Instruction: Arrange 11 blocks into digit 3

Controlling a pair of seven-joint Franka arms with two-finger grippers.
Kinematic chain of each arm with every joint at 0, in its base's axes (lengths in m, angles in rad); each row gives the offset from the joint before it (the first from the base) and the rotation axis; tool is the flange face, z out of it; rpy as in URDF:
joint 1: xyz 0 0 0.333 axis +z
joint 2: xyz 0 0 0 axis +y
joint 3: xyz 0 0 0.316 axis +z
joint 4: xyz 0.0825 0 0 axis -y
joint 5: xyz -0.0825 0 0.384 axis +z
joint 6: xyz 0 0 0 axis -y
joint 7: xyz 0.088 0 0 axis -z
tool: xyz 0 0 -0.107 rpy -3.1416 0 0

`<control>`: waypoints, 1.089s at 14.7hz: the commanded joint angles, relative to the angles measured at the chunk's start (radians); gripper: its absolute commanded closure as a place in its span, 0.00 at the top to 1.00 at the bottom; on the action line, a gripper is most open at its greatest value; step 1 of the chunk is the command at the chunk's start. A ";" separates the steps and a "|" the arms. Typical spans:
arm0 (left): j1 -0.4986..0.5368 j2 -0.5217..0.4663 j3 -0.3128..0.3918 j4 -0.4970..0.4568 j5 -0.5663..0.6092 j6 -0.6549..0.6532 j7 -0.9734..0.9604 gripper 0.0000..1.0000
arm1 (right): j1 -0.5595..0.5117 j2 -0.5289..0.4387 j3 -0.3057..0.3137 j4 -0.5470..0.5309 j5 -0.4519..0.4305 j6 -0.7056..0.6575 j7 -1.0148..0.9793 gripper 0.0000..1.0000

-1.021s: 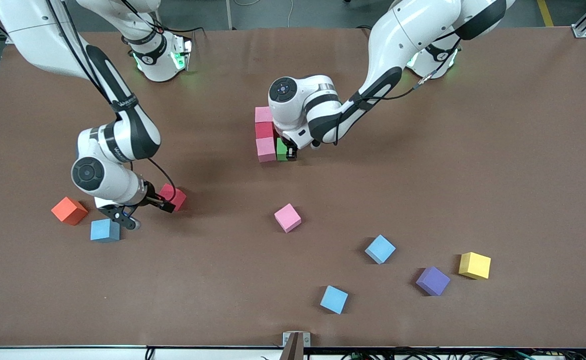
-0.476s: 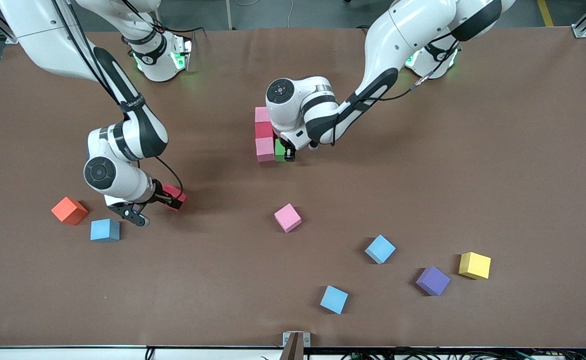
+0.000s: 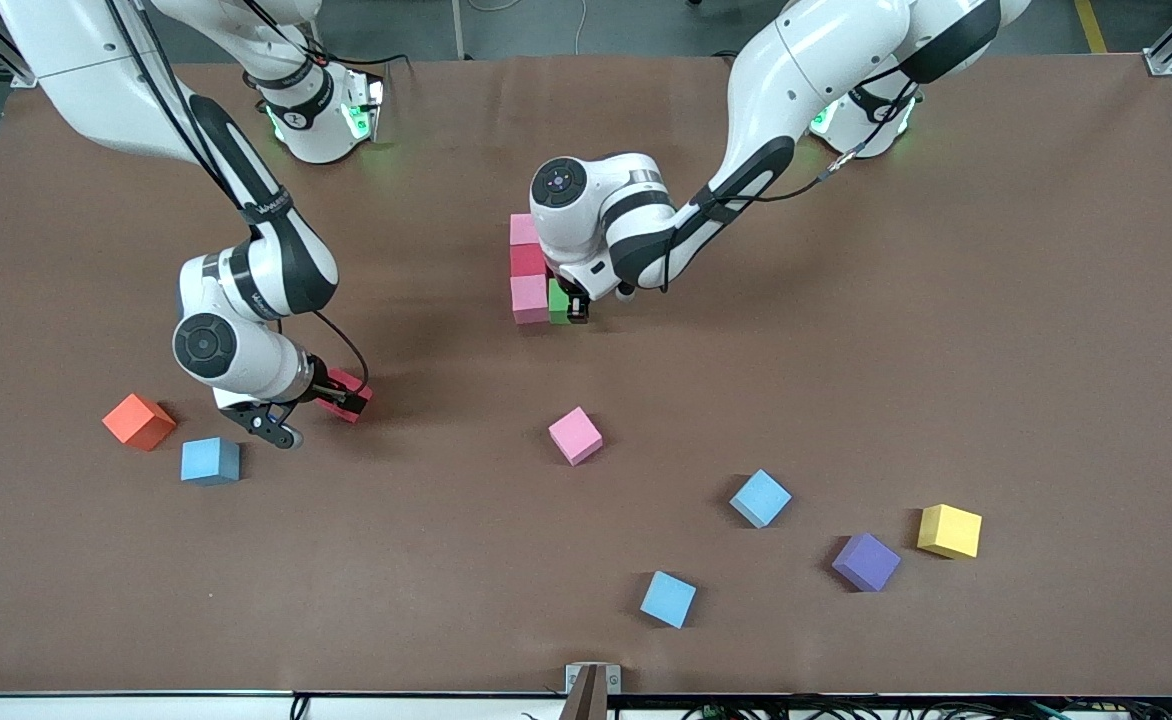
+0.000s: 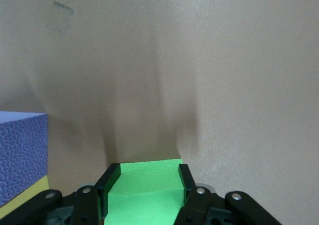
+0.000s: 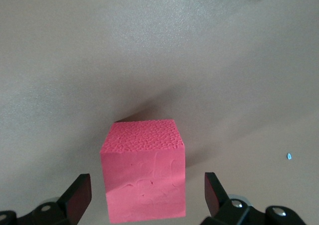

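A short column of blocks, pink [image 3: 524, 229], red [image 3: 526, 260] and pink [image 3: 530, 298], stands mid-table. My left gripper [image 3: 573, 306] is shut on a green block [image 3: 557, 300], which rests against the nearest pink one. In the left wrist view the green block [image 4: 149, 185] fills the gap between the fingers of the left gripper [image 4: 147, 172]; a purple block [image 4: 20, 155] shows beside it. My right gripper [image 3: 314, 418] is open around a red block [image 3: 349, 383] toward the right arm's end. In the right wrist view the red block [image 5: 144, 175] sits between the spread fingers of the right gripper [image 5: 147, 197], untouched.
Loose on the table: an orange cube [image 3: 138, 421] and a blue block [image 3: 210, 460] beside the right gripper, a pink block [image 3: 575, 435], two blue blocks [image 3: 759, 497] [image 3: 668, 598], a purple block [image 3: 865, 561] and a yellow block [image 3: 949, 530].
My right gripper has moved in over the red block and now straddles it. My left gripper has nudged the green block slightly toward the pink column.
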 commanded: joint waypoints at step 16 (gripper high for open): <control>0.002 -0.088 0.006 0.058 0.035 -0.139 -0.068 1.00 | -0.002 0.045 -0.003 0.062 0.007 0.051 -0.004 0.52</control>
